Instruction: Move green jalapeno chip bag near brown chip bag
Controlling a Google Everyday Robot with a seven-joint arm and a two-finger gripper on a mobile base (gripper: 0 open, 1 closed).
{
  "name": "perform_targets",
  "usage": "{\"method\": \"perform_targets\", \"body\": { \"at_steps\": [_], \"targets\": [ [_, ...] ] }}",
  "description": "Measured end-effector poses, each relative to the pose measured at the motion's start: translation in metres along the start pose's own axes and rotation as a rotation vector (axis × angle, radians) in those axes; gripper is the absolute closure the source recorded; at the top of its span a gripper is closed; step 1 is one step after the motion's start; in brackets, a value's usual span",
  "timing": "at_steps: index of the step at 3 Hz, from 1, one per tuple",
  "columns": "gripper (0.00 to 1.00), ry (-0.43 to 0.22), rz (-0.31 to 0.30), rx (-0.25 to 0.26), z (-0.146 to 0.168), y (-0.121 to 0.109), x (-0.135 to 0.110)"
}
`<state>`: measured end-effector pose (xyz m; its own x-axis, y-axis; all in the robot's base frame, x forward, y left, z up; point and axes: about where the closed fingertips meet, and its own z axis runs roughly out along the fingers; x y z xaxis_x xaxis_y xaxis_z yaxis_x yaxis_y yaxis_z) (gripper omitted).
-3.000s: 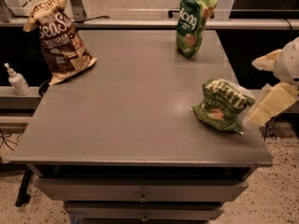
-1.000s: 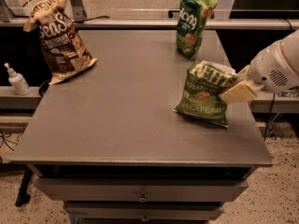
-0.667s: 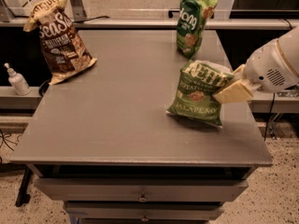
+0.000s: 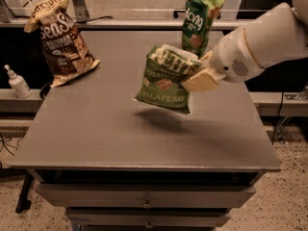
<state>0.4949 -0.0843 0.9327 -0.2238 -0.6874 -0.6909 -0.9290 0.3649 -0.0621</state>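
The green jalapeno chip bag (image 4: 167,80) hangs in the air above the middle of the grey table (image 4: 106,129), held by its right side, with its shadow on the tabletop below. My gripper (image 4: 195,77) comes in from the right on a white arm and is shut on the bag's upper right edge. The brown chip bag (image 4: 60,36), with white "Sea Salt" lettering, stands leaning at the table's far left corner, well to the left of the held bag.
A taller narrow green bag (image 4: 199,16) with white "dang" lettering stands at the table's back edge, right behind the held bag. A small white bottle (image 4: 17,82) sits on a shelf left of the table. Drawers (image 4: 144,201) run under the front edge.
The gripper has lifted the green jalapeno bag off the table's right side and carried it leftward and higher, toward the table's middle. The other bags have not moved.
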Motion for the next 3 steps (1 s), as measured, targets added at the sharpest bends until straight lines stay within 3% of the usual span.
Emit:
{"method": "perform_targets", "body": {
  "at_steps": [1, 2, 3],
  "targets": [
    [1.00, -0.059, -0.077, 0.010, 0.032, 0.008, -0.060],
    [1.00, -0.059, -0.077, 0.010, 0.032, 0.008, -0.061],
    [1.00, -0.090, -0.043, 0.055, 0.040, -0.006, -0.068]
  ]
}}
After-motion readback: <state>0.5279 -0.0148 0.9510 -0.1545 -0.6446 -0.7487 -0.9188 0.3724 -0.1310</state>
